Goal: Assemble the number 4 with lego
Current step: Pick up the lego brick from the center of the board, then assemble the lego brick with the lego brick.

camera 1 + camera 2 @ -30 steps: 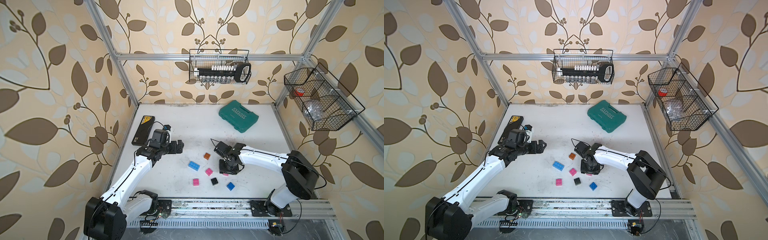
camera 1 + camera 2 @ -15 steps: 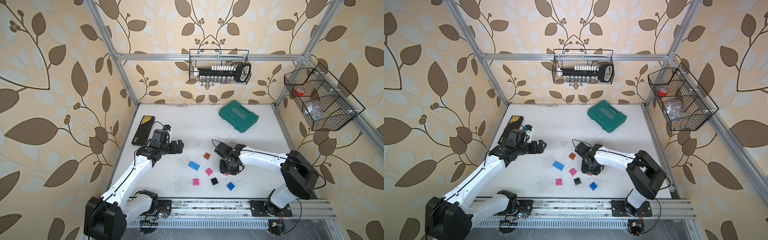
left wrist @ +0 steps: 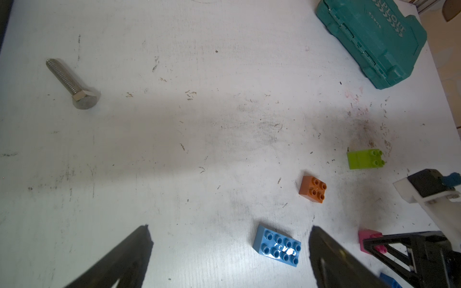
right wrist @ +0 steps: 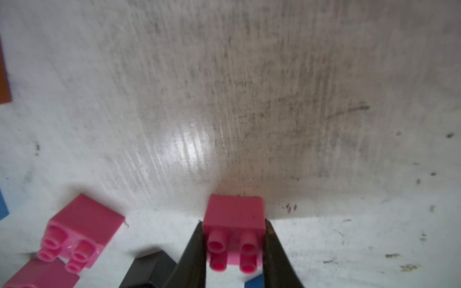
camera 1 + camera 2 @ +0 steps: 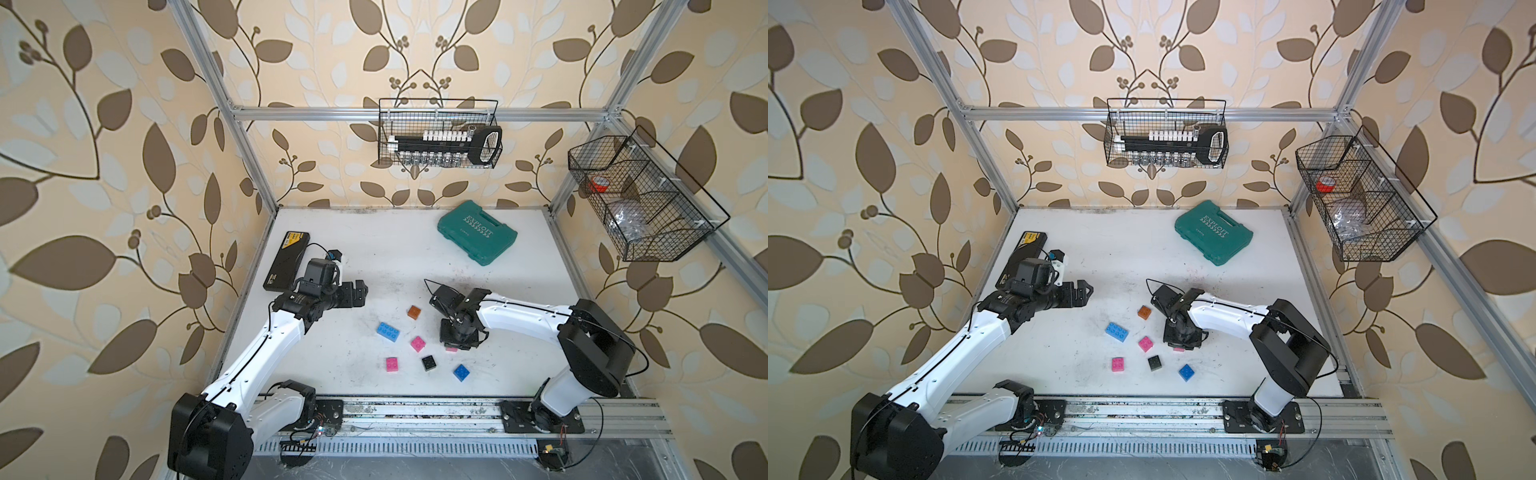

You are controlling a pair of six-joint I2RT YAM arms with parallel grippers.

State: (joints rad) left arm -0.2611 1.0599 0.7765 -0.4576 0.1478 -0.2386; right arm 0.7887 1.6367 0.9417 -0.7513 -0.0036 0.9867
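Lego bricks lie loose on the front middle of the white tabletop [image 5: 374, 257], between the two arms. The left arm [image 5: 266, 345] reaches in from the front rail. The left jaws stand wide apart with nothing in them, above bare tabletop and apart from the bricks in both top views. The right arm [image 5: 519, 320] bends down over the bricks. In the right wrist view the right jaws are clamped on two sides of a pink brick [image 4: 234, 224], which is down at the tabletop with its studs toward the camera. Whether it touches the surface cannot be told. In a top view only a pink sliver [image 5: 451, 349] shows under the wrist.

One wire basket [image 5: 438, 133] hangs on the back wall and a second basket [image 5: 640, 199] on the right wall. A closed teal case [image 5: 478, 237] lies near the back right, and a flat black box [image 5: 286, 261] lies along the left edge, beside the left arm.

The long blue brick [image 5: 389, 331] is the one nearest the left arm, with the orange brick [image 5: 414, 311] just behind it. A second pink brick [image 5: 418, 343] lies just beside the right jaws. Toward the front lie a third pink brick [image 5: 391, 364], the black brick [image 5: 429, 363] and the small blue brick [image 5: 461, 372], each apart from the others. A lime green piece [image 3: 365, 159] lies on its side beyond the orange brick, seen only in the left wrist view. A metal bolt [image 3: 72, 84] lies alone, well apart from the bricks
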